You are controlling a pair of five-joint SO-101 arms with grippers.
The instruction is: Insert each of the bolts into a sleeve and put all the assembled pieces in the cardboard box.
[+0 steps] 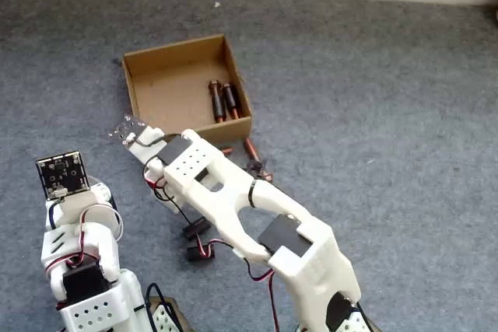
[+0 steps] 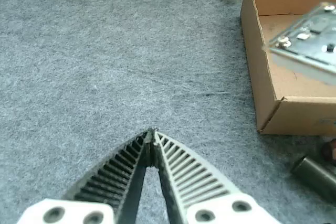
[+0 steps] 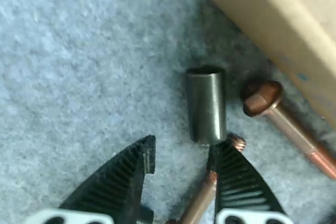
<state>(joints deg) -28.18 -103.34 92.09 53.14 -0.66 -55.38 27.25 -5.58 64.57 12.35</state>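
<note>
Just outside the front wall of the cardboard box (image 1: 233,126), loose parts lie on the grey carpeted tabletop (image 1: 389,75). In the right wrist view the right end effector (image 3: 188,153) has its fingers spread apart, with nothing clamped between them. A dark metal sleeve (image 3: 206,106) lies on its side just ahead of the fingertips, its near end close to one tip. A copper-coloured hex-head bolt (image 3: 286,124) lies beside the sleeve, between it and the box wall, and does not touch the sleeve. A second bolt (image 3: 202,198) runs along the inner edge of that same finger and is partly hidden by it; whether they touch cannot be told.

In the high view the right arm (image 1: 233,200) stretches across to the box front. Two assembled pieces (image 1: 216,100) lie side by side inside the box, in the front corner nearest the loose parts.

The left end effector (image 2: 152,135) has its fingers pressed together and holds nothing. Its tips point at bare carpet, apart from the box. The left arm (image 1: 78,254) stands at the near corner of the tabletop, well apart from the loose parts.
</note>
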